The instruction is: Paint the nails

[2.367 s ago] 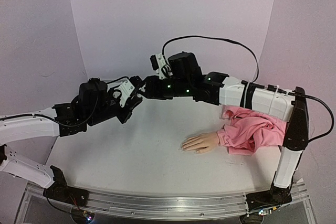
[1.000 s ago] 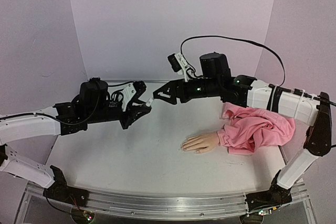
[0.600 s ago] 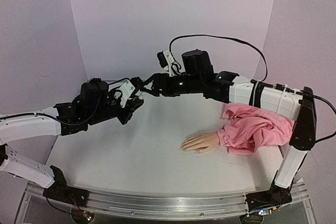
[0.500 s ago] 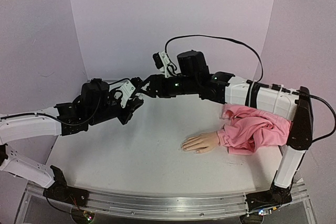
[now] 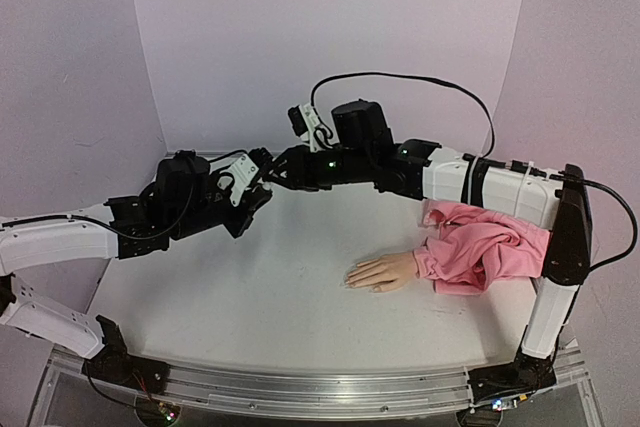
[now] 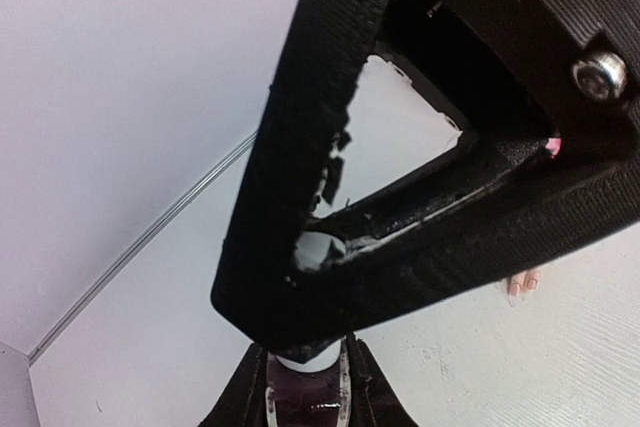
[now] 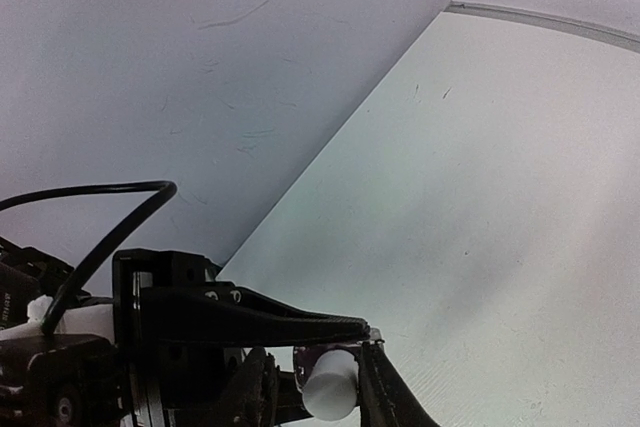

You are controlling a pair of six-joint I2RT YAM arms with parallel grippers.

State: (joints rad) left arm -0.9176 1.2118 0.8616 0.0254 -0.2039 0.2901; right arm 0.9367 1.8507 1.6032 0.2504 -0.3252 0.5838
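The left gripper (image 5: 261, 183) is clamping the polish bottle (image 6: 305, 392) steady, so the right gripper (image 5: 273, 173), apparently pinching its white cap (image 7: 330, 387), can unscrew it. The nails (image 5: 351, 278) are lying close together, on the mannequin hand (image 5: 386, 271).

— What do we have around us?
— Pale lilac walls (image 5: 330, 27) on three sides, softly and evenly lit. We see a few faint scuffs on them.
— And under us?
— A white tabletop (image 5: 250, 297), with a metal rail (image 5: 320, 387) along its near edge.
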